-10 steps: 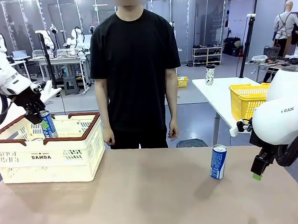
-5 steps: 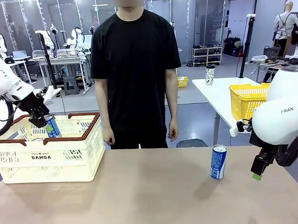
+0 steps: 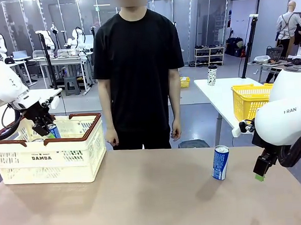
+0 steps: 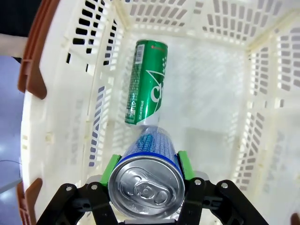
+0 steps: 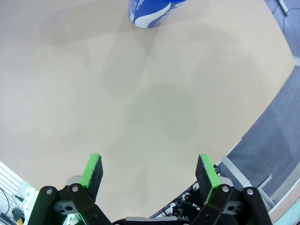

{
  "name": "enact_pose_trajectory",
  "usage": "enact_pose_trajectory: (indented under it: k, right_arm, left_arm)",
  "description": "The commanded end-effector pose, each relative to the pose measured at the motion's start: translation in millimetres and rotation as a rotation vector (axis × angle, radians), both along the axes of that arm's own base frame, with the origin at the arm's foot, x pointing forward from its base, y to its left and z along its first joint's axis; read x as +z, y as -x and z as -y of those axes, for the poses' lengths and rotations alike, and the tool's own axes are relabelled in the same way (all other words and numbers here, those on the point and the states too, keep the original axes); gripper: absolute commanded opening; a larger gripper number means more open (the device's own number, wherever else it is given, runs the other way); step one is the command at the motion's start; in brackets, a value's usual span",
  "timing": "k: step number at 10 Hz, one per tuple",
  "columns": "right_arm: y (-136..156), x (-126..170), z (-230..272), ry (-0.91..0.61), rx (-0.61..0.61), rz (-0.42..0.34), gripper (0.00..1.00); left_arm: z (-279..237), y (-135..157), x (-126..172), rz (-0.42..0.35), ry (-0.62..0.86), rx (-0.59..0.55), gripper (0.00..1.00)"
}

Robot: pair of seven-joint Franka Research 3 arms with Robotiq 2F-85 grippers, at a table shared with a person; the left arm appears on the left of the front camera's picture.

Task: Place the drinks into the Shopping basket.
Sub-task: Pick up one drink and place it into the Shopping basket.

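Our left end effector [image 4: 146, 165] is pinching a blue drink can [image 4: 146, 180] by its sides, with a green pad [image 4: 111, 165] on each flank. It holds the can tilted inside the cream Shopping basket [image 3: 47, 166], beside the near end of a green can [image 4: 146, 84] lying on the basket floor. We cannot tell whether the two cans touch. Released here, the blue can would likely land beside the green one, then bounce, roll or dent. Pressing lower risks jamming can against can. The lattice wall is near enough to snag the end effector on the way out. Our right end effector [image 5: 149, 171] hangs spread wide and empty over the tabletop [image 3: 145, 203], near another blue can [image 3: 221, 162] standing upright. A careless approach could tip that slim can.
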State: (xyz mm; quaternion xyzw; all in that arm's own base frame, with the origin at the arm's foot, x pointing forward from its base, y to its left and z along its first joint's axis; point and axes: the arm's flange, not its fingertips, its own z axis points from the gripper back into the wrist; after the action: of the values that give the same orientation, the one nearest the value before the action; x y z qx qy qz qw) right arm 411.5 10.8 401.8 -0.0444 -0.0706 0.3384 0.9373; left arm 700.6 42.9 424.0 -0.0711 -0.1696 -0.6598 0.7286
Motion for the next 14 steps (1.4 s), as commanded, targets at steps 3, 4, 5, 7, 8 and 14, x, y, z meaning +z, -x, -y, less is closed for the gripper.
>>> enact_pose_trajectory:
  k: [3, 4, 5, 7, 8, 14]
  right_arm:
    - [0.3, -0.5, -0.6, -0.004, -0.006, 0.000, 1.00]
    - [0.3, -0.5, -0.6, -0.004, -0.006, 0.000, 1.00]
    - [0.3, -0.5, -0.6, -0.004, -0.006, 0.000, 1.00]
    - [0.3, -0.5, -0.6, -0.004, -0.006, 0.000, 1.00]
    - [0.3, -0.5, -0.6, -0.004, -0.006, 0.000, 1.00]
    - [0.3, -0.5, -0.6, -0.004, -0.006, 0.000, 1.00]
  left_arm:
    - [-4.0, -18.2, -14.9, -0.028, -0.015, -0.044, 0.58]
    - [-5.0, -21.5, -19.9, -0.028, -0.017, -0.054, 0.58]
    - [-5.6, -21.0, -23.8, -0.039, -0.012, -0.048, 0.58]
    - [-4.6, -22.6, -30.9, -0.058, -0.027, -0.048, 0.58]
    - [-4.9, -22.6, -32.4, -0.059, -0.023, -0.054, 0.58]
    - [-5.9, -22.4, -37.7, -0.085, -0.059, -0.062, 0.70]
